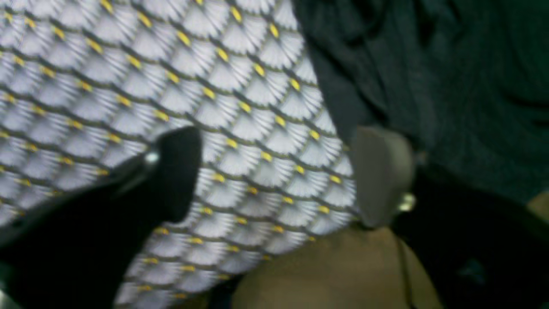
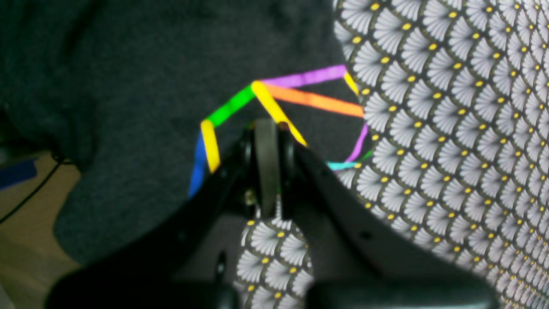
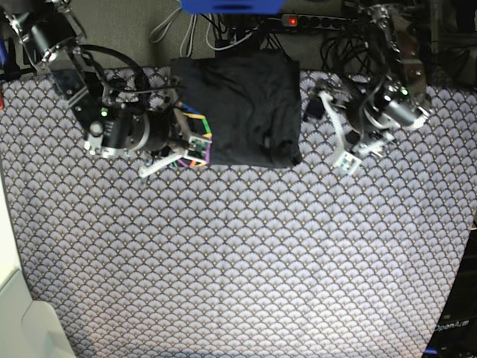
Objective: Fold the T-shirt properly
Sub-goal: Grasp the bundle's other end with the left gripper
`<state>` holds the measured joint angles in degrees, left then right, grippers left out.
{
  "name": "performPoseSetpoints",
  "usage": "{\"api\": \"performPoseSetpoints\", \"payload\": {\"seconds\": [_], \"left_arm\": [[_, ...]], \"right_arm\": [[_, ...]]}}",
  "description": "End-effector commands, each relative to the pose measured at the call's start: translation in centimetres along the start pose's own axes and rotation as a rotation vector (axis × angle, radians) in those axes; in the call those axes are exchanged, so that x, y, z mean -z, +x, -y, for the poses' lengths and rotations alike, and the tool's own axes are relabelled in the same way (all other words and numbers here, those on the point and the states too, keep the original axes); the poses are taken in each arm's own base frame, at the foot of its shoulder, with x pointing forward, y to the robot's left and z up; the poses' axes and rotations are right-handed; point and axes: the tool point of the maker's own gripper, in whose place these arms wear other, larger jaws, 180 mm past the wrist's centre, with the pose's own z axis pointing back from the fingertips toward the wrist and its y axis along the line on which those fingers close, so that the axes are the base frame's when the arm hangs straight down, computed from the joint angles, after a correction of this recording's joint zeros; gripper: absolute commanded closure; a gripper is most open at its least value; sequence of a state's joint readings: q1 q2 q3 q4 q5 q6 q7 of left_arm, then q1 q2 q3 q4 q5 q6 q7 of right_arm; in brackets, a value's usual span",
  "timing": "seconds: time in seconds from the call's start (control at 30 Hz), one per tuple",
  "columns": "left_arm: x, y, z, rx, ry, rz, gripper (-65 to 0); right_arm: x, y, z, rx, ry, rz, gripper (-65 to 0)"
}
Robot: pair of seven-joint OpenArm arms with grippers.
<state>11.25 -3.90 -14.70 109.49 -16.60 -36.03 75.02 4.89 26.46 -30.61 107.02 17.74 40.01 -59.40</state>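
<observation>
— Where's the shirt (image 3: 242, 112)?
— Folded at the far edge of the cloth (image 3: 238, 261), between the arms. The right gripper (image 2: 268, 128) is shut on nothing above the shirt's flap, the corner with the rainbow lines (image 2: 300, 96).
— And the left gripper (image 1: 279, 176)?
— Spread wide with nothing between its fingers, over cloth just beside the shirt's other edge, not touching it.
— Any writing?
— None legible on the shirt; only the line print.
— Room to move?
— Bare cloth stretches from the shirt to the near edge.
</observation>
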Motion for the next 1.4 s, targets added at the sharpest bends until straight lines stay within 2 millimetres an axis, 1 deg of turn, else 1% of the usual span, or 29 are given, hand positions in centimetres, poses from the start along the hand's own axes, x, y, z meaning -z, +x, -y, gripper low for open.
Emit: {"api": "performPoseSetpoints", "payload": {"seconds": [0.0, 0.07, 0.2, 0.33, 0.4, 0.5, 0.57, 0.73, 1.0, 1.2, 1.27, 1.37], "left_arm": [[-0.2, 1.0, 0.6, 0.003, -0.016, 0.040, -58.7], [0.1, 0.9, 1.4, -0.015, -0.036, 0.044, -61.5], [0.4, 1.8, 3.0, -0.048, -0.083, 0.080, -61.5], [0.2, 2.2, 4.2, -0.084, -0.158, 0.124, -61.5], [0.9, 1.6, 4.8, -0.120, -0.202, 0.114, -61.5], [2.6, 0.0, 5.6, -0.183, -0.256, 0.066, -61.5], [3.2, -1.1, 5.3, -0.227, -0.262, 0.038, -61.5], [3.5, -2.3, 4.4, -0.314, -0.248, 0.033, -61.5], [5.0, -4.0, 5.1, -0.363, -0.289, -0.023, -61.5], [5.3, -3.8, 5.2, -0.364, -0.300, -0.024, -61.1], [5.3, -3.7, 5.4, -0.368, -0.305, -0.020, -58.1], [5.4, -3.7, 5.6, -0.372, -0.310, -0.020, -49.5]], "right_arm": [[-0.7, 0.7, 0.9, -0.013, -0.027, 0.024, 0.0], [-0.7, 0.7, 0.9, -0.013, -0.027, 0.024, 0.0], [-0.7, 0.6, 0.9, -0.013, -0.028, 0.023, 0.0], [-0.6, 0.6, 0.9, -0.014, -0.027, 0.023, 0.0], [-0.6, 0.6, 0.9, -0.013, -0.026, 0.022, 0.0], [-0.6, 0.6, 0.9, -0.013, -0.026, 0.022, 0.0], [-0.6, 0.6, 0.9, -0.013, -0.026, 0.022, 0.0], [-0.6, 0.6, 0.9, -0.012, -0.027, 0.022, 0.0], [-0.5, 0.6, 0.9, -0.009, -0.025, 0.024, 0.0], [-0.6, 0.5, 0.9, -0.010, -0.026, 0.021, 0.0], [-0.6, 0.6, 0.9, -0.011, -0.026, 0.022, 0.0], [-0.6, 0.6, 0.9, -0.010, -0.025, 0.022, 0.0]]}}
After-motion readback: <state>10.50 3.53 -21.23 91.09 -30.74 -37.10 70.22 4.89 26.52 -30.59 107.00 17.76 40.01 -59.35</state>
